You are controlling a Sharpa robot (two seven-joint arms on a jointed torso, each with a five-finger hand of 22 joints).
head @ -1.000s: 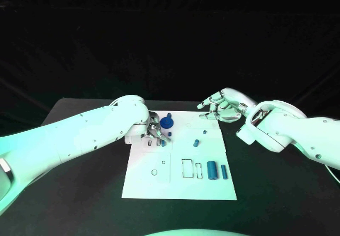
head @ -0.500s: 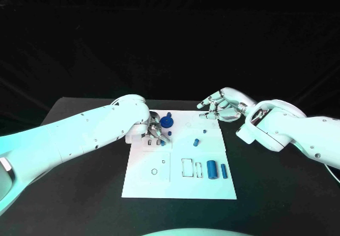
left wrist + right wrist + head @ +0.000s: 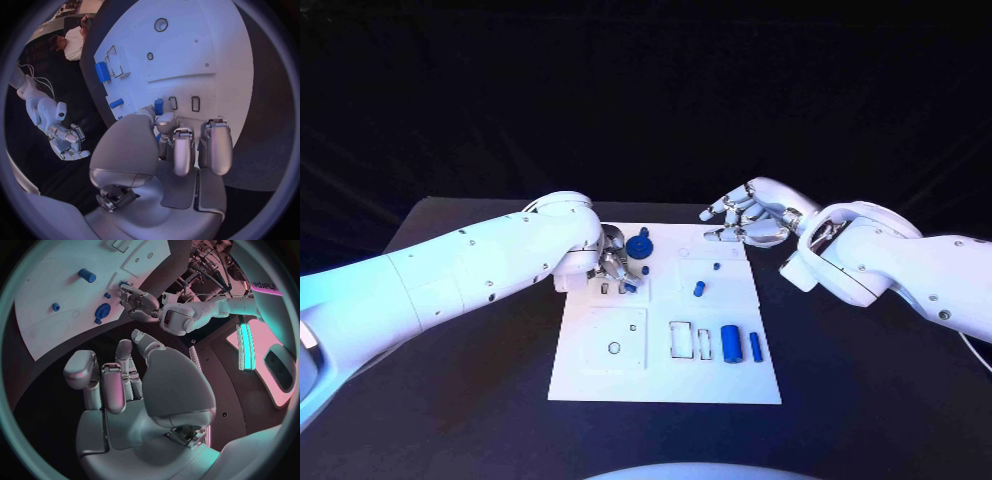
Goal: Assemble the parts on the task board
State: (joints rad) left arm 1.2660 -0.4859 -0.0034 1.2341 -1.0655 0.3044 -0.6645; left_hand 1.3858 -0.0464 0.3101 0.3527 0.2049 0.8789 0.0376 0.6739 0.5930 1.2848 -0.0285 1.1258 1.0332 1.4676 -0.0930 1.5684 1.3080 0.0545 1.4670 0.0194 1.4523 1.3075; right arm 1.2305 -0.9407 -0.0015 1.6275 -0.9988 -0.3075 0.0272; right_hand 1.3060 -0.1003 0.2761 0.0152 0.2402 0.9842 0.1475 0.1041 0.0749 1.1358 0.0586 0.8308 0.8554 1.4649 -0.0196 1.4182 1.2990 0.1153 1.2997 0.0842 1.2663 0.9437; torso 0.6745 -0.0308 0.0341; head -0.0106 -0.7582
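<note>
Left hand (image 3: 616, 270) is pinching a small blue cylindrical part (image 3: 159, 106) over the white rectangular task board (image 3: 661, 375); right hand (image 3: 750, 222), fingers apart, is hovering at its far right corner, holding nothing.

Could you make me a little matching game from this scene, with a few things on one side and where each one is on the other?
Things:
1. left hand
2. right hand
3. large blue cylinder
4. round blue part

Places:
A. lying on the near right part of the task board, beside a thinner blue rod
B. over the board's far right corner
C. on the board's far left part, just beyond the left hand
D. fingers down on the board's left side, at a small blue part

Pairs: 1-D, 2-B, 3-A, 4-C
</note>
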